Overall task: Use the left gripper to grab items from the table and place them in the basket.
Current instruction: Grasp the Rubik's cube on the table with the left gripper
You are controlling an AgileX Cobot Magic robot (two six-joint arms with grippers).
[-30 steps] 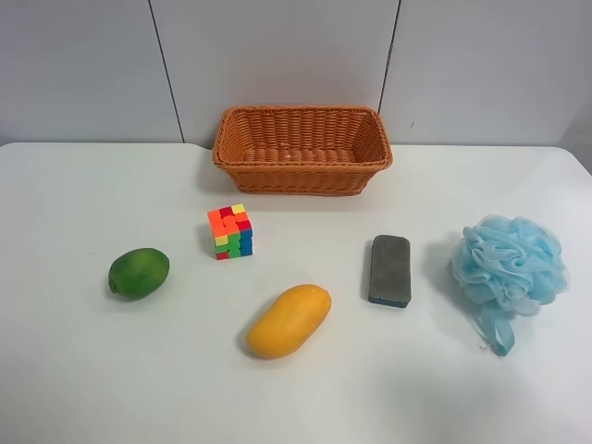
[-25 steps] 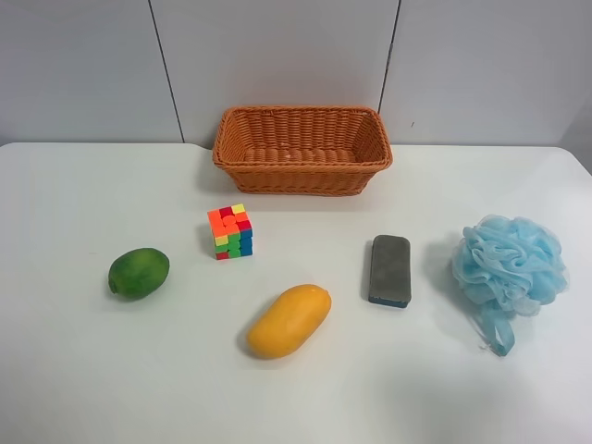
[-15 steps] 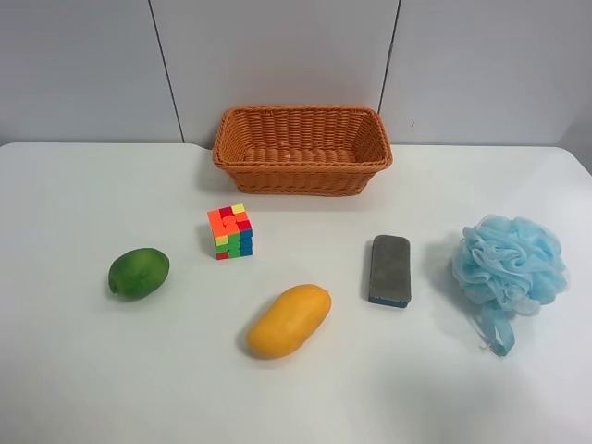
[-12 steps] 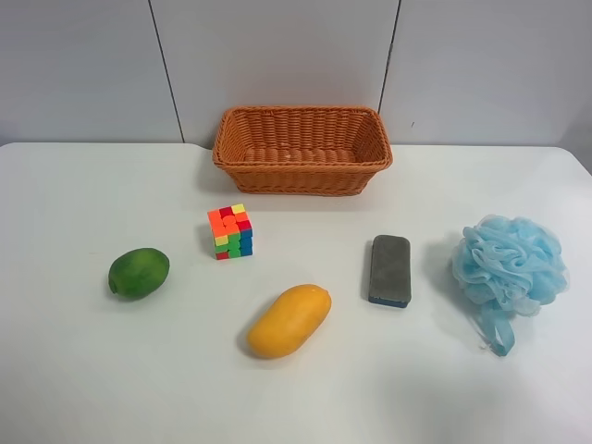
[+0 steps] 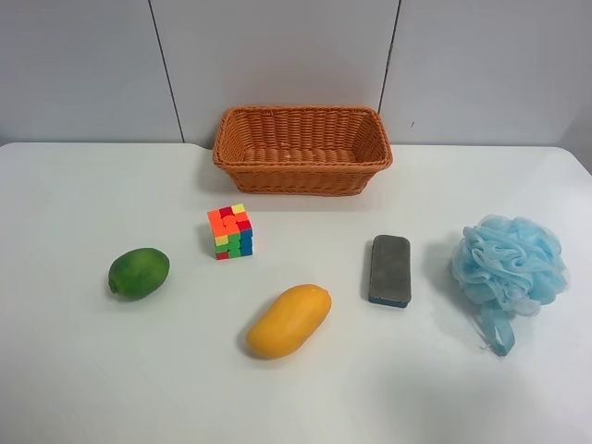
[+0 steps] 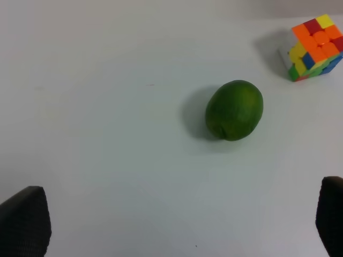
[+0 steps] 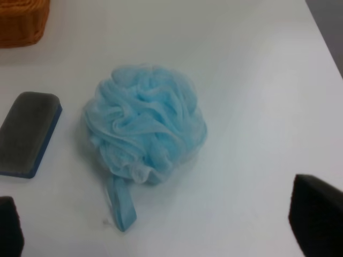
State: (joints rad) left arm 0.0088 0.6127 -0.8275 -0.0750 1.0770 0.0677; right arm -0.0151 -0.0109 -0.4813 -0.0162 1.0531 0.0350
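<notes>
In the exterior high view the wicker basket stands at the back of the white table. In front of it lie the puzzle cube, the green fruit, the mango, the grey pad and the blue bath puff. No arm shows in that view. The left gripper is open and empty, apart from the green fruit and the cube. The right gripper is open and empty, apart from the puff and the pad.
A grey panelled wall rises behind the table. A corner of the basket shows in the right wrist view. The table's edge runs beside the puff. The puff's ribbon trails toward the table's front.
</notes>
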